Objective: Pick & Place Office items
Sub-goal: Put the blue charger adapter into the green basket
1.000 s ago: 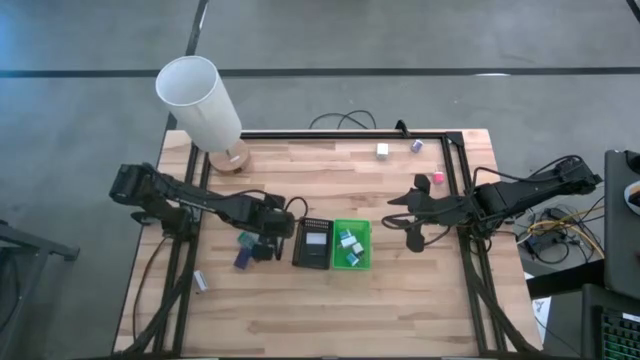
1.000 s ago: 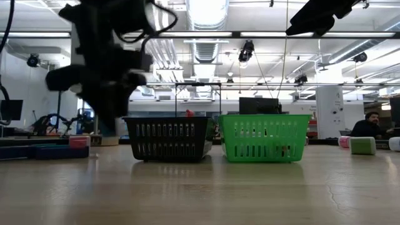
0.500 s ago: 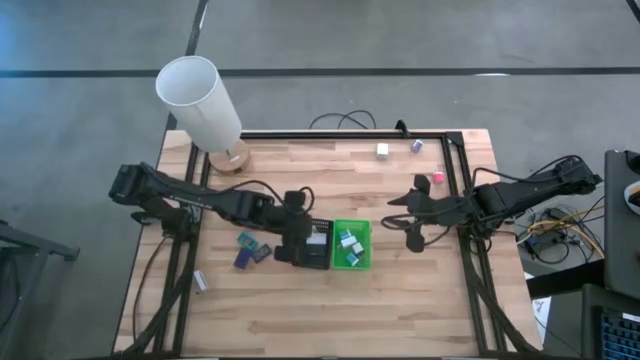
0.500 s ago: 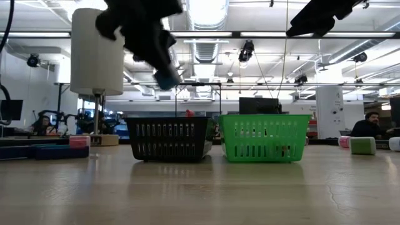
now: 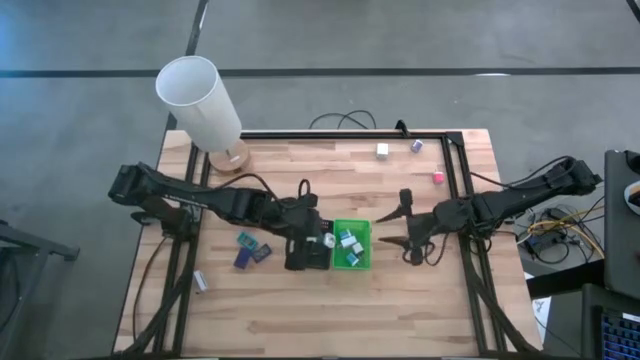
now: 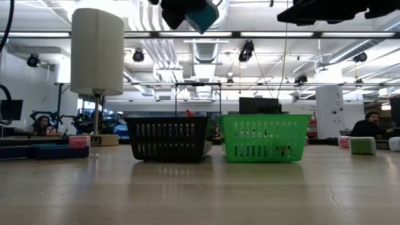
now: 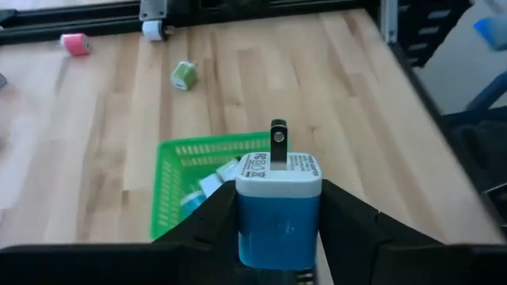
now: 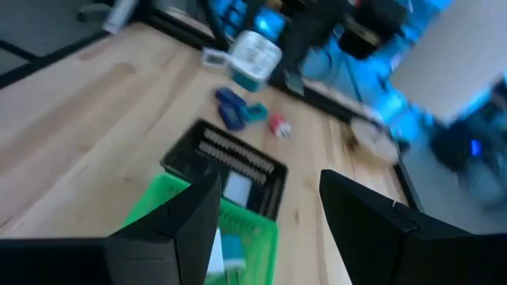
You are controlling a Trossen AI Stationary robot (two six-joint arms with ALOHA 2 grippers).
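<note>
L gripper (image 7: 279, 237) is clamped on a little teal/white charger block (image 7: 279, 202), prong sticking up out of the top, one dark finger (image 7: 210, 226) on each side of it. From overhead it's hanging over the seam btw the black basket (image 5: 312, 258) and the green basket (image 5: 361, 228). In the low view the block (image 6: 201, 14) sits way up high, well above both baskets, not touching anything.

R gripper (image 5: 392, 228) is just beside the green basket's outer side, fingers apart w/ nothing btw them.

Green basket already has a few white/teal blocks (image 5: 348, 243) in it. On the table by the L arm: a teal block (image 5: 244, 239) and a couple flat dark-blue pieces (image 5: 243, 259). At the far edge of the table, well apart from both grippers: white block (image 5: 382, 150), purple one (image 5: 416, 145), pink one (image 5: 437, 177). White lamp cylinder (image 5: 198, 100) stands at the far L corner.
</note>
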